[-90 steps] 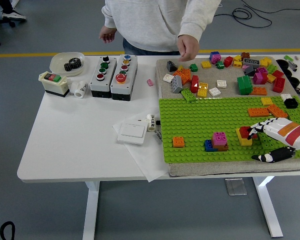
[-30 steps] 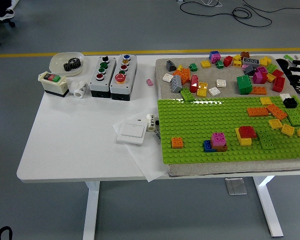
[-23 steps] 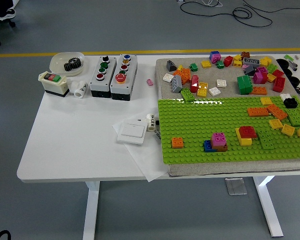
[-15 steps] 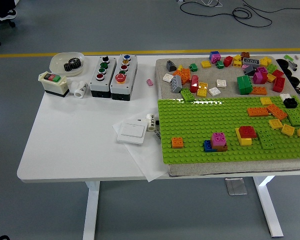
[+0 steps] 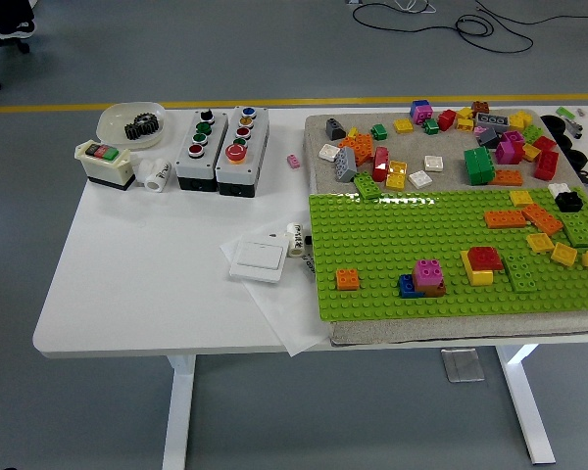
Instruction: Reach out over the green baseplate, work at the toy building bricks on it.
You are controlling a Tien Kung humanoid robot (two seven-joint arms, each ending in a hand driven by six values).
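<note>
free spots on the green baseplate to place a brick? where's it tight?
Open: the green baseplate middle and left, between the orange brick, the pink brick and the far edge. Tight: the right end, around the red brick and the orange plates.

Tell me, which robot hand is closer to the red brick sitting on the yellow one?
Neither: no robot hand shows in this picture, left or right. The red brick sits on the yellow brick on the green baseplate, with nothing reaching toward it.

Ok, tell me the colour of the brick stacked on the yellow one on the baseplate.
Red, sitting on the yellow brick; the head view shows it.
</note>
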